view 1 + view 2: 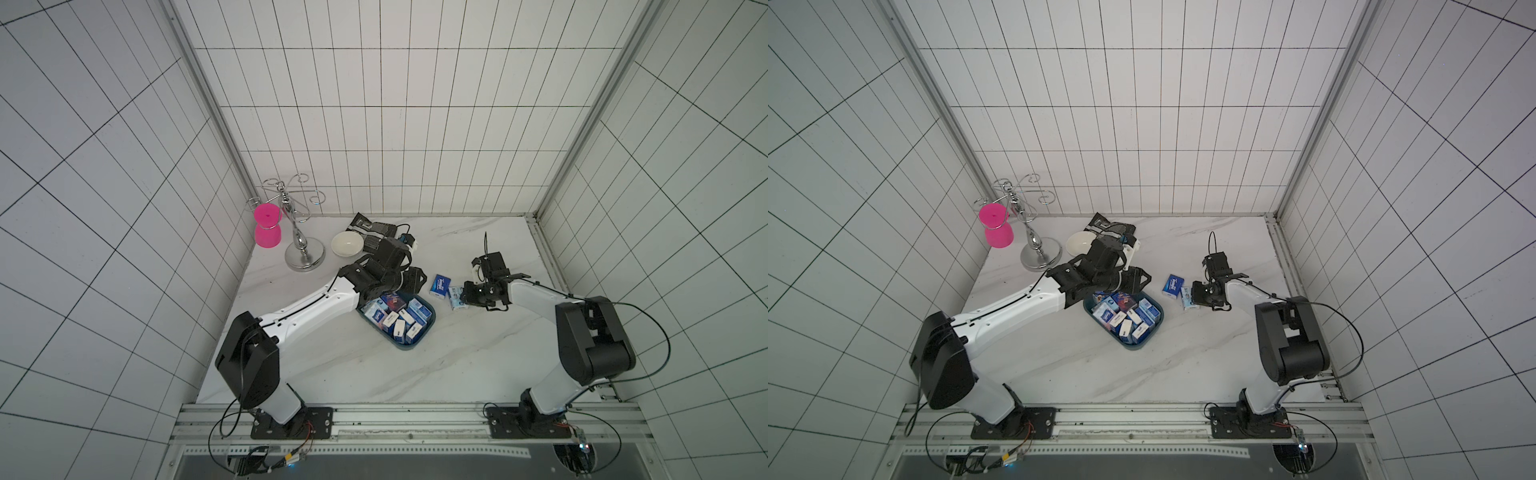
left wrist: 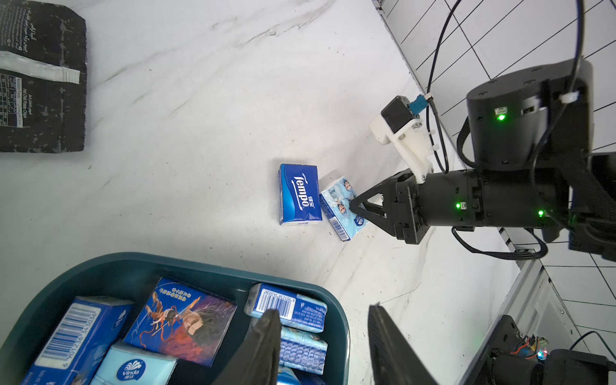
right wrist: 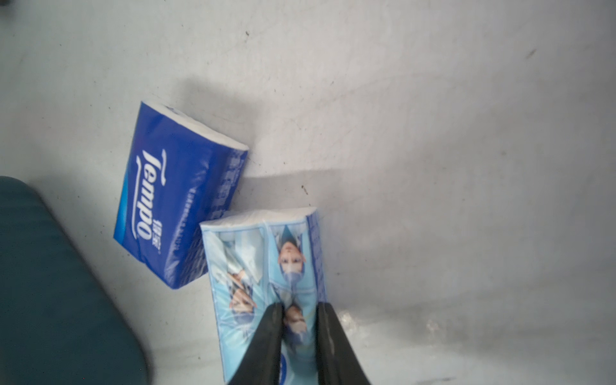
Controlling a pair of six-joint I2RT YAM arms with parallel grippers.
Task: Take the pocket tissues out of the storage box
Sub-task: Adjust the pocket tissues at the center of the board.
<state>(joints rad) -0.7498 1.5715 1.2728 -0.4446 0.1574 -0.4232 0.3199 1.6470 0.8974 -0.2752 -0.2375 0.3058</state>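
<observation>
We find most of the pocket tissues point(image 1: 395, 319) packed inside the storage box point(image 2: 166, 261), some flat and some on edge. A dark packet with a printed figure lies on top near the box's far rim. Two more packets rest on the worktop point(image 1: 332, 374) just outside the box, on the side toward the right arm. A dark blue Tempo packet point(image 2: 300, 195) is the nearer one to the box. A light-blue packet point(image 3: 253, 266) lies just past it, touching or all but touching its corner. The right claw point(image 3: 300, 306) sits on that light-blue packet with its fingers pressed close, pinching the packet. One finger bears on the printed top face and the other is at the long edge away from the box. The left claw point(image 2: 328, 346) hangs over the box's rim on that same side, fingers spread with nothing between them. One finger is above the packets in the box and the other is outside the rim over bare worktop. Beyond the box, toward the back wall, we make out a white bowl point(image 1: 348, 243) and a black-and-silver pouch point(image 2: 40, 83). Farther off on the left arm's side of the box is a chrome stand point(image 1: 303, 249) with a pink cup-shaped thing point(image 1: 268, 239) against it.
</observation>
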